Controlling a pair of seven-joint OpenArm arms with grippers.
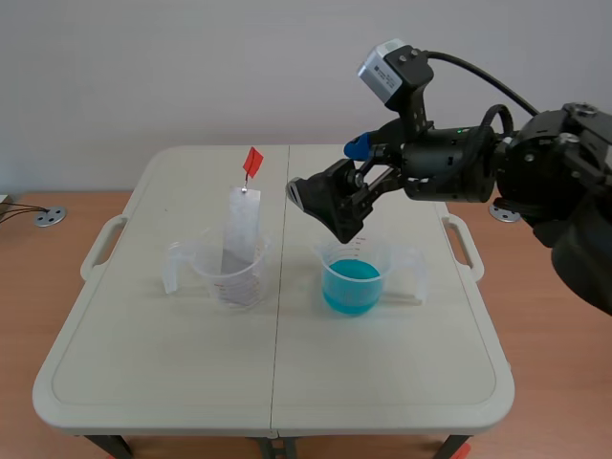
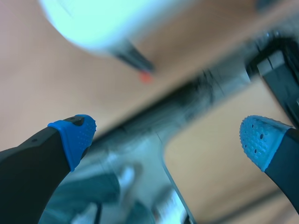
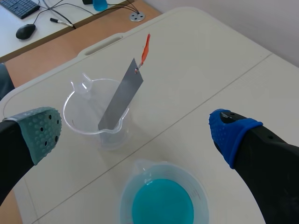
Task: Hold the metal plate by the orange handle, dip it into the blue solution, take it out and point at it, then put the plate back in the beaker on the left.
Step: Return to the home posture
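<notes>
Tabletop (image 1: pixel 143 382), pale and broad, carries everything. The right arm's gripper (image 1: pixel 325 206) hangs above the right-hand beaker (image 1: pixel 368 256) with its fingers spread wide and nothing between them. The left gripper (image 2: pixel 168 140) is also spread and empty, and its blurred view shows the table's edge, the floor and some equipment.

The two clear beakers stand side by side, a little apart. The right one holds the blue solution (image 1: pixel 352 285). The left beaker (image 1: pixel 215 273) holds the metal plate (image 1: pixel 239 234), which leans against the rim with its lower end on the bottom.

The plate looks thin, stiff and light, with smooth faces that would likely be slippery, more so once wet. Its small orange handle (image 1: pixel 252 163) sticks up clear of the rim at the top. That is the place to pinch, though it looks flimsy and offers the pads little area.

Both beakers seem light enough to tip if the plate drags on a wall. The blue one sits just beside the path and could spill.
</notes>
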